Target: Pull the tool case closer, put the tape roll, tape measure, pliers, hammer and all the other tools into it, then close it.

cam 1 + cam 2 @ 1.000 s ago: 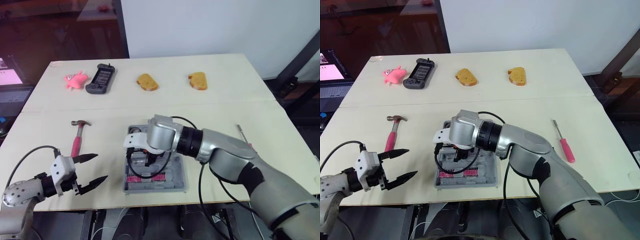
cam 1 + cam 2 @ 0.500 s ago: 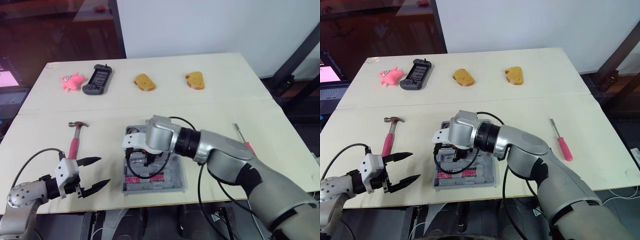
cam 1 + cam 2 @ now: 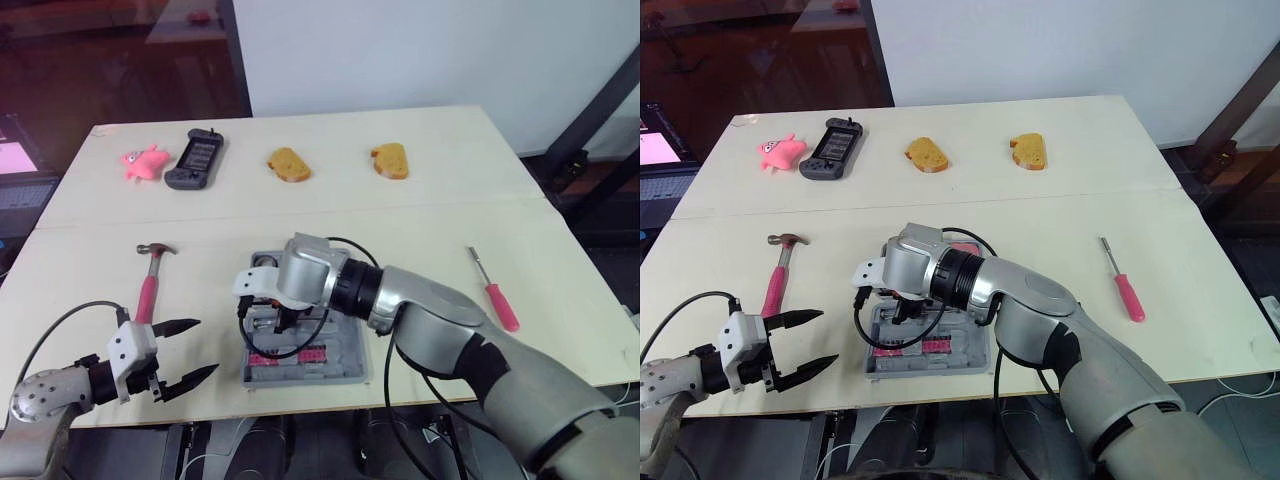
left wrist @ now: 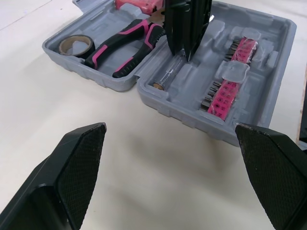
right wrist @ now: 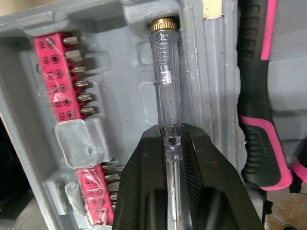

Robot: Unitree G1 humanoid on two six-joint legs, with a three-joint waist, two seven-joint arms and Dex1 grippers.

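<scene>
The grey tool case (image 3: pixel 345 365) lies open near the table's front edge. In it are the tape roll (image 4: pixel 76 45), the pink-and-black pliers (image 4: pixel 125 41) and pink bit holders (image 4: pixel 229 81). My right gripper (image 5: pixel 171 140) reaches down into the case and is shut on a clear-handled screwdriver (image 5: pixel 164 91), which lies along a groove. The pink-handled hammer (image 3: pixel 151 284) lies left of the case. A pink screwdriver (image 3: pixel 496 297) lies to the right. My left gripper (image 3: pixel 186 352) hovers open at the front left, below the hammer, with nothing between its fingers.
Along the far side of the table lie a pink toy (image 3: pixel 143 161), a dark handheld game console (image 3: pixel 197 158) and two bread slices (image 3: pixel 290 164) (image 3: pixel 390 160). A seam crosses the table (image 3: pixel 560 215) at mid depth. The front edge runs just below the case.
My right gripper has shifted a little to the left inside the case, still holding the clear screwdriver. The left gripper has sunk slightly toward the front edge and stays open.
</scene>
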